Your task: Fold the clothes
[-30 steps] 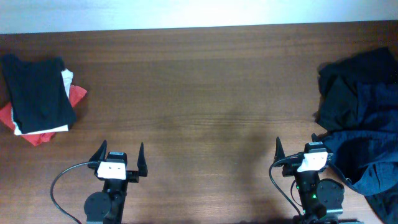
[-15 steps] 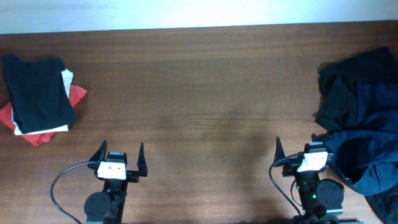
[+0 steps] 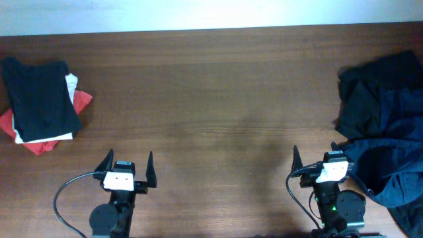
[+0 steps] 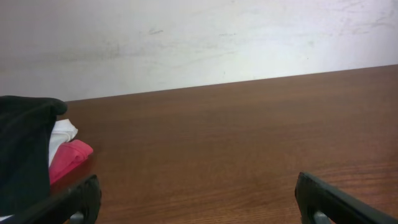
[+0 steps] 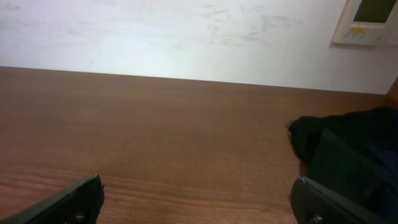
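Left claw [image 3: 127,162] and right claw [image 3: 316,160] both sit spread and empty, and that dark clothes heap [image 3: 383,132] on the right looks soft and floppy, so I'd grab an edge.

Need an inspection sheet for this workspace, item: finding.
Surface: brown wood-grain table.
Job's things: folded stack, black over white and red, far left; dark pile, crumpled, far right.
Clutter: nothing seen.
End effectors: left end effector open, empty; right end effector open, empty, beside the dark pile.
Cables: left cable loops beside its arm; right cable likewise.
Surroundings: white wall; wall panel.
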Available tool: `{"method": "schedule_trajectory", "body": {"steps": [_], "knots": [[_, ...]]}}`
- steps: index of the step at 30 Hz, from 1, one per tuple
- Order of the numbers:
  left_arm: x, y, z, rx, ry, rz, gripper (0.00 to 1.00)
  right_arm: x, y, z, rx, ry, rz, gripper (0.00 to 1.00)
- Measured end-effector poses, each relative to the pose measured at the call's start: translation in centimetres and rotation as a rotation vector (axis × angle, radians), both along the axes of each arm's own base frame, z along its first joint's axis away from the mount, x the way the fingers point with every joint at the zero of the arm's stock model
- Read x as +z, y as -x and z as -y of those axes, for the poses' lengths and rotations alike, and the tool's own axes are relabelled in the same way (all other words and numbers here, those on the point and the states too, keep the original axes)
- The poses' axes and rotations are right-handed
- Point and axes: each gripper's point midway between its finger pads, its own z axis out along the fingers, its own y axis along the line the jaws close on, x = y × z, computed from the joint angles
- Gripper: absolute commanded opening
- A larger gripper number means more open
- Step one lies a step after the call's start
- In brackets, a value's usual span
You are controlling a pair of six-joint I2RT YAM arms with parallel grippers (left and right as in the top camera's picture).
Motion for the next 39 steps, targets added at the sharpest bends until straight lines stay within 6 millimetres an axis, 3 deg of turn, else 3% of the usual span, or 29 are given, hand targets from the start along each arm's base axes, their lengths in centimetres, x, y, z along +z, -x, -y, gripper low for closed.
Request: {"method": "schedule_trajectory", "body": {"steps": [11, 14, 17, 24, 28, 31, 33, 36, 39], "knots": [[-0.1, 0.0, 0.0, 0.000, 0.006, -0.003, 0.99, 0.0, 0.0, 0.0, -0.007, -0.066, -0.003, 0.99], [-0.4, 0.2, -0.1, 0.004, 0.002, -0.042, 0.99, -0.8, 0.0, 0.0, -0.011, -0.078, -0.047, 0.99], [-1.5, 0.7, -0.1, 0.004, -0.005, -0.150, 0.99, -2.1, 0.1, 0.1, -0.018, -0.077, -0.154, 0.99], [-0.5, -0.2, 0.0, 0.004, -0.011, -0.278, 0.99, -1.3, -1.0, 0.3, -0.042, -0.069, -0.420, 0.99], [0.5, -1.6, 0.3, -0.006, -0.016, -0.392, 0.99, -1.5, -2.4, 0.3, -0.056, -0.059, -0.659, 0.99], [1.2, -3.0, 1.0, -0.042, -0.010, -0.495, 0.99, -0.7, -4.8, 0.2, -0.054, -0.057, -0.748, 1.00], [0.8, -3.7, 1.3, -0.054, -0.009, -0.553, 0.99, -1.5, -5.7, 1.4, -0.123, -0.075, -0.789, 1.00], [-0.7, -4.1, 1.4, -0.060, -0.009, -0.622, 0.99, -5.6, -4.7, 7.1, -0.406, -0.182, -0.931, 0.97], [-0.7, -4.1, 1.5, -0.061, -0.008, -0.624, 0.99, -9.7, -3.0, 11.7, -0.621, -0.287, -1.056, 0.91]]}}
